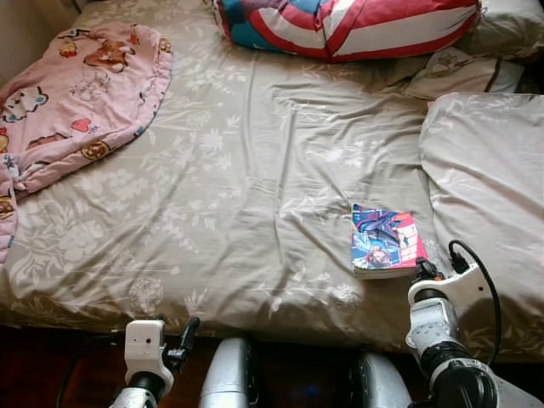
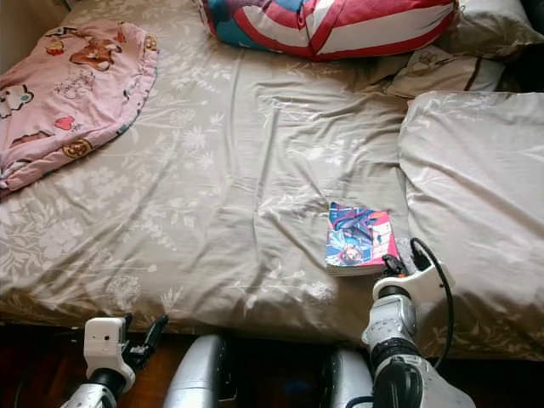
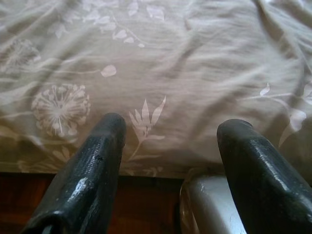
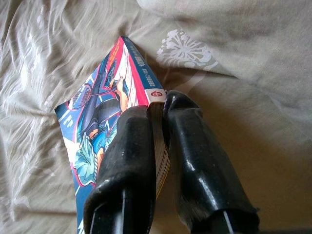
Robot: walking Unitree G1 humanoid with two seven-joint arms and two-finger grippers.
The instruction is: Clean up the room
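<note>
A bed (image 1: 255,170) spreads across the head views, covered by a beige sheet printed with pale leaves and dandelion heads. A large pillow (image 1: 489,170) in the same fabric lies at its right side. A pink cartoon-print blanket (image 1: 76,93) is bunched at the far left. Along the far edge rests a red, white and blue striped cushion (image 1: 348,25), with a smaller beige pillow (image 1: 463,72) just beside it to the right.

A manga paperback (image 1: 387,240) with a blue and pink cover lies flat on the sheet near the bed's front edge, just beside the large pillow.

The right gripper (image 4: 157,114) reaches over the front edge to the book's near right corner; its two black fingers (image 4: 129,161) hover over the stack of pages, one on the cover side and one on the outer side, not yet pinching that corner.

The left gripper (image 3: 170,131) hangs low before the bed's front edge, its fingers spread well apart and holding nothing, with dark wooden floor (image 3: 29,195) beneath.
</note>
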